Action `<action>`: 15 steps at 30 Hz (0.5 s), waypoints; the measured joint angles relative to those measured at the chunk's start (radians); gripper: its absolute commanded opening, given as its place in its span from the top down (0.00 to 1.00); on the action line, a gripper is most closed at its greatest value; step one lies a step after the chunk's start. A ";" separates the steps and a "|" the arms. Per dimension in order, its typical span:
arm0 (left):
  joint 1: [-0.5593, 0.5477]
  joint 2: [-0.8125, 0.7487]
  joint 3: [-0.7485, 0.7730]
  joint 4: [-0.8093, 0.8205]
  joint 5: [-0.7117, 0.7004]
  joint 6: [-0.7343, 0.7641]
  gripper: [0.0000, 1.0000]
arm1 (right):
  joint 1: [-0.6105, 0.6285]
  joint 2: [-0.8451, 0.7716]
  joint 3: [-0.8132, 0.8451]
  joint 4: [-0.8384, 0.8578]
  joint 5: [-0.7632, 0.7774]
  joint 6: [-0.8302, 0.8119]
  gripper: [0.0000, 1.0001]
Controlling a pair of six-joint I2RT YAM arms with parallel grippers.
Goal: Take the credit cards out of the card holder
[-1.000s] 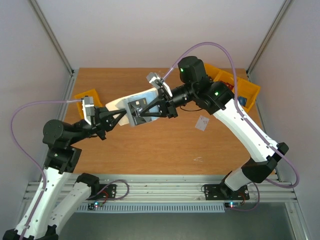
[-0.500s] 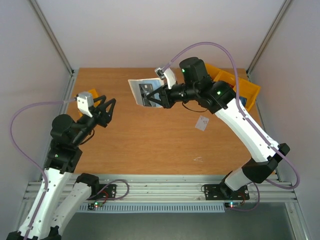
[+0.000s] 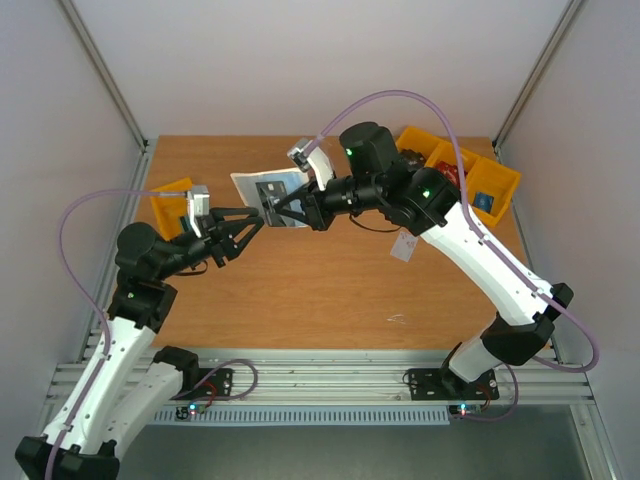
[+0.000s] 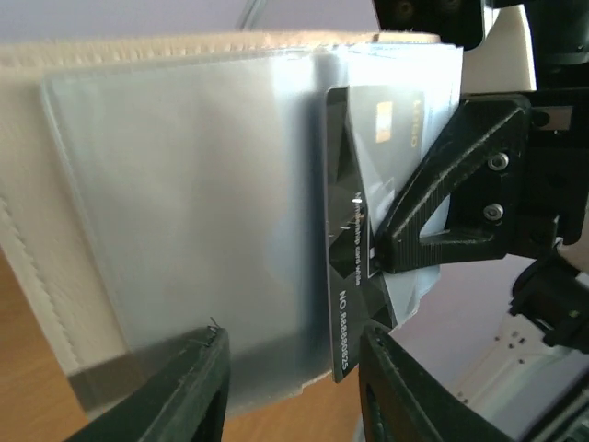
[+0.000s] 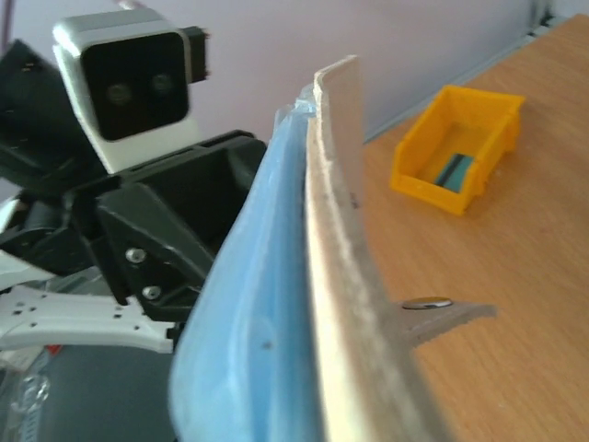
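Above the wooden table (image 3: 320,290), the right gripper (image 3: 278,205) is clamping the card holder (image 3: 250,185) aloft while the left gripper (image 4: 290,359) is hovering partly open by its dark card (image 4: 354,230), where a skewed pinch could catch the pocket film (image 4: 184,203) and jam it.

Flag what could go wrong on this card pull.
1. The right gripper clamps the card holder right at the dark card; pulling may drag the holder instead.
2. The holder hangs in air by one edge; it could twist loose.
3. The open left gripper may pinch the clear pocket too.
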 measured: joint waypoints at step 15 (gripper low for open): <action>-0.030 -0.010 0.003 0.046 0.135 0.051 0.71 | 0.008 0.006 -0.003 0.089 -0.102 -0.002 0.99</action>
